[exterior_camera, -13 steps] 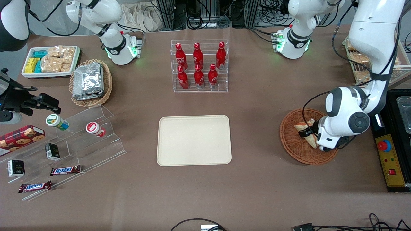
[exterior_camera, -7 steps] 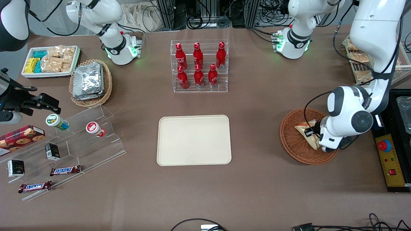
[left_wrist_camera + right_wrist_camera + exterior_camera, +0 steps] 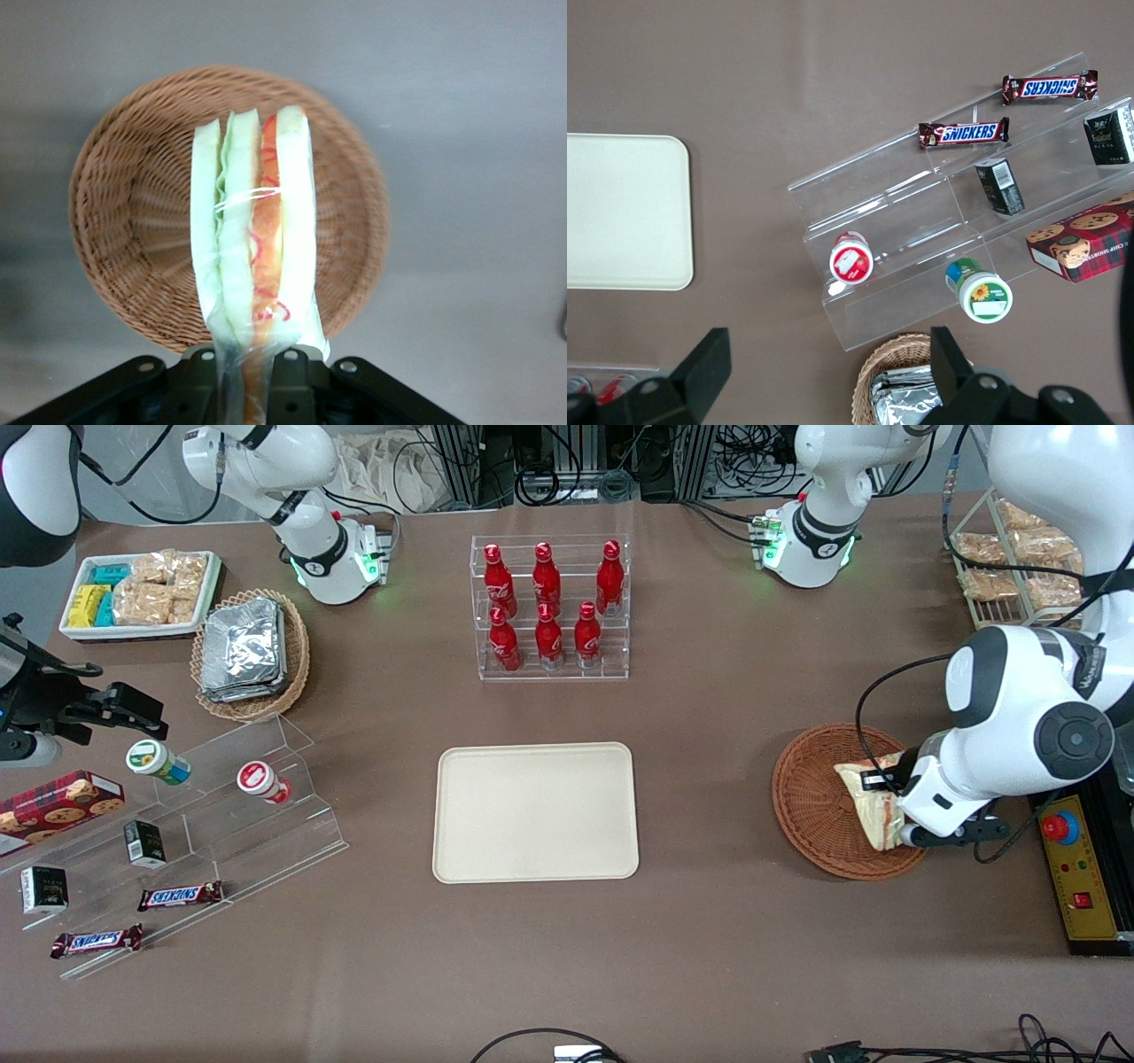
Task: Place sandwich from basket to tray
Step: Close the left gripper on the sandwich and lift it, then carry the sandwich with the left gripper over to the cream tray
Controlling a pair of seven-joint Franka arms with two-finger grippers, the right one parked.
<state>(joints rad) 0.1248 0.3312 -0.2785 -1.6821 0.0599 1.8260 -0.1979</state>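
Gripper on the left arm is up over the basket, clamped on the sandwich; in the wrist view the fingers pinch the narrow end of the wedge and the rest of it sticks out away from the gripper, hanging above the basket bowl without touching the weave. Sandwich shows its layered edge: pale bread slices, green and red filling stripes, clear wrap bunched at the fingers. Largest first: tray, cream, flat on the table, well away from the gripper toward the parked arm's end, nothing on it. The basket, round, reddish-brown wicker, sits directly under the gripper, nothing else visible inside. The sandwich itself is lifted clear, held only by the gripper, partly hidden by the arm's wrist in the front view.
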